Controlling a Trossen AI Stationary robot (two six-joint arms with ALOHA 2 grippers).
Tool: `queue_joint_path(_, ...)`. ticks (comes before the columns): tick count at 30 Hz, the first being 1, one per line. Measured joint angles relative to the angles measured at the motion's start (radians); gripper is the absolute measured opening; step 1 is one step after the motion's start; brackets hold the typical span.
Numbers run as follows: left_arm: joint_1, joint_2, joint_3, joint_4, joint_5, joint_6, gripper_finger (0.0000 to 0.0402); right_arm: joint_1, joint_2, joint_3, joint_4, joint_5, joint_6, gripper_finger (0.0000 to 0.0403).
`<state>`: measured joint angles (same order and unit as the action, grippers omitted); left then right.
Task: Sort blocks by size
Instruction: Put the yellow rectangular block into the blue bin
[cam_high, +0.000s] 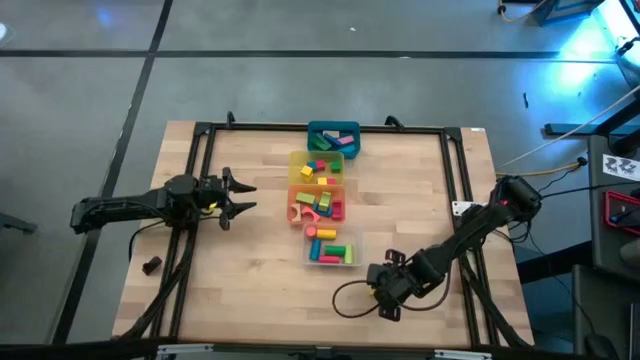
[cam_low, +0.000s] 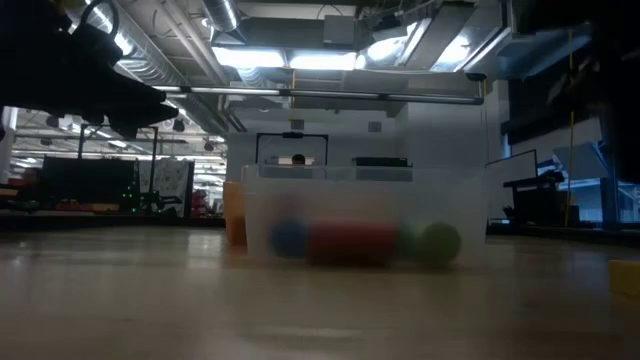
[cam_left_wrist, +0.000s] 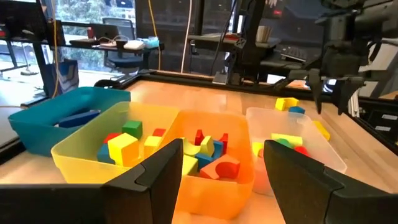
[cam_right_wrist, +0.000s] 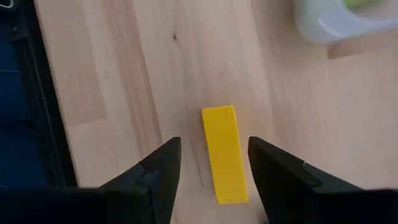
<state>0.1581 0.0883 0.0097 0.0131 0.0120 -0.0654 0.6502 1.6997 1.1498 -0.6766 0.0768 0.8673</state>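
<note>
Overhead, four square bins sit in a touching row down the middle of the table (cam_high: 250, 290): teal bin (cam_high: 333, 138), yellow bin (cam_high: 316, 168), orange bin (cam_high: 317, 203) and clear bin (cam_high: 333, 250), each holding coloured blocks (cam_high: 318, 204). The right wrist view shows what lies under the right gripper (cam_right_wrist: 211, 171): a yellow bar block (cam_right_wrist: 224, 154) flat on the wood, lying between the spread fingers, which stand apart on either side of it without clearly touching it. From above that block is hidden beneath the gripper, which sits low near the front edge, beside the clear bin's corner. The left gripper (cam_high: 245, 196) hovers with fingers wide apart and nothing between them, level with the row; its wrist view looks across the yellow and orange bins just ahead, toward the other arm farther off. The low view shows mainly the clear bin's wall with blurred red, blue and green shapes behind it. Bare wood lies between the left gripper and the row. No writing is legible anywhere.
</note>
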Motion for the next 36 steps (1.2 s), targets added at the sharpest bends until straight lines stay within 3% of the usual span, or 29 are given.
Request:
queue_joint_path(13,0.000,0.001,0.000,-0.003,0.000,-0.023,0.0210,0.000,0.001,-0.099,0.050,-0.018,-0.008,0.0188)
queue_joint_path(26,0.000,0.001,0.000,-0.004,0.000,-0.040,0.0210,0.005,0.118,-0.096,0.126,-0.080,-0.061,0.0187)
queue_joint_path(29,0.000,0.001,0.000,-0.004,0.000,-0.040,0.0210,0.005,0.124,-0.094,0.119,-0.075,-0.061,0.0167)
queue_joint_path(33,0.000,0.000,0.000,-0.004,0.000,-0.037,0.0210,0.006,0.124,-0.095,0.115,-0.047,-0.061,0.0111)
queue_joint_path(36,0.000,0.001,0.000,-0.004,0.000,-0.039,0.0210,0.005,0.126,-0.084,0.112,-0.043,-0.061,0.0106)
